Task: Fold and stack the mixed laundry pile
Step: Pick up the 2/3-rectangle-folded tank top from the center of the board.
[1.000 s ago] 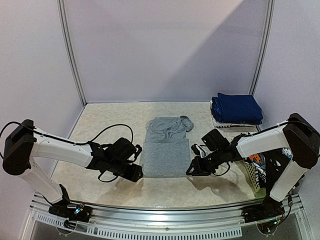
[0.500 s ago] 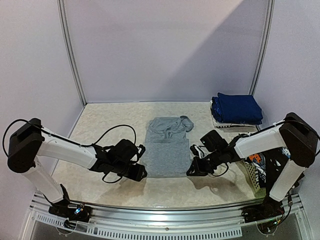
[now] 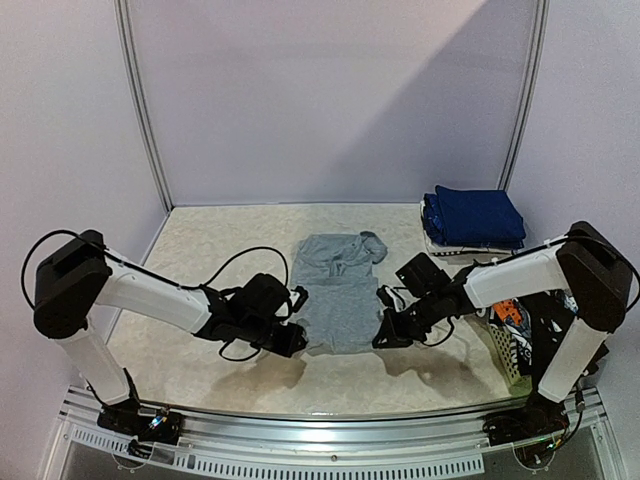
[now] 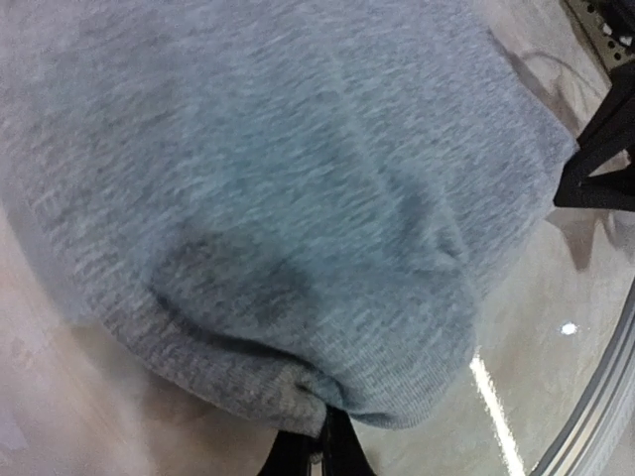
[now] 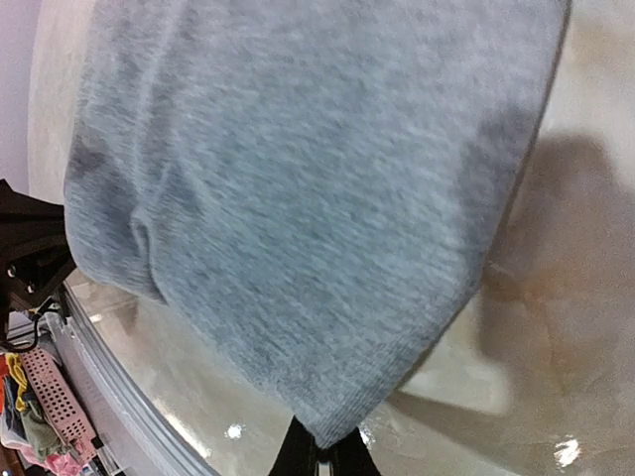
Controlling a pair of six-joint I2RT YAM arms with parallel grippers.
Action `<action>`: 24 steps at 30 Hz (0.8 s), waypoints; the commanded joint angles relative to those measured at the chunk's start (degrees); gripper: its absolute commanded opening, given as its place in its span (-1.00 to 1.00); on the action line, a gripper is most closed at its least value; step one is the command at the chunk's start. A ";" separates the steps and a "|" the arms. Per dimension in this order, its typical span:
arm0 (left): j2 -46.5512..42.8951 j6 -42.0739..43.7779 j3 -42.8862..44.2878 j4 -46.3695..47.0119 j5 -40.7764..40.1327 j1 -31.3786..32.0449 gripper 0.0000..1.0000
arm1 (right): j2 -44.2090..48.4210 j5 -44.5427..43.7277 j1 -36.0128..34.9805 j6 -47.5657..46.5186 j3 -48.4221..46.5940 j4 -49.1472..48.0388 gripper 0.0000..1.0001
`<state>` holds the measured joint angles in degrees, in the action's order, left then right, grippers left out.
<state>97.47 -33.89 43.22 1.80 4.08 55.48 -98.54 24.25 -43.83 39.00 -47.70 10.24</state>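
- My left gripper (image 3: pixel 292 340) is clamped on the near-left hem corner of the grey shirt (image 3: pixel 335 295). It's a soft heathered knit, bunched at the fingertips.
- My right gripper (image 3: pixel 384 336) pinches the near-right corner, where the cloth is drawn to a flat point.
- The shirt spreads between and beyond both grippers on the mottled beige table (image 3: pixel 220 245).
- The navy blue pieces (image 3: pixel 478 215) sit in a squared folded stack well beyond the right gripper.

Beige mottled surface (image 3: pixel 220 240) fills mid-frame, white lattice basket (image 3: pixel 508 360) at lower right, metal rail (image 3: pixel 330 428) along btm edge, pale wall (image 3: pixel 330 100) w/ two posts (image 3: pixel 140 100) up top.
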 commanded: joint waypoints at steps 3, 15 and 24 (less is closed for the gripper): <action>1.03 5.61 14.59 -9.99 0.23 -3.59 -1.00 | 0.38 -2.58 4.78 -6.89 -14.77 14.00 -1.00; -19.72 1.32 15.12 -27.60 -7.43 4.82 -1.00 | 24.54 -7.29 -0.32 -7.86 -14.43 33.06 -1.00; -28.28 -9.15 2.99 -28.42 -6.00 16.99 -1.00 | 39.79 -11.76 -14.63 6.21 0.89 35.31 -1.00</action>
<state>68.38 -38.41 49.50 -23.68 -2.48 70.04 -62.11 15.75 -55.53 37.65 -51.33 42.57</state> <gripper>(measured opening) 0.021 0.034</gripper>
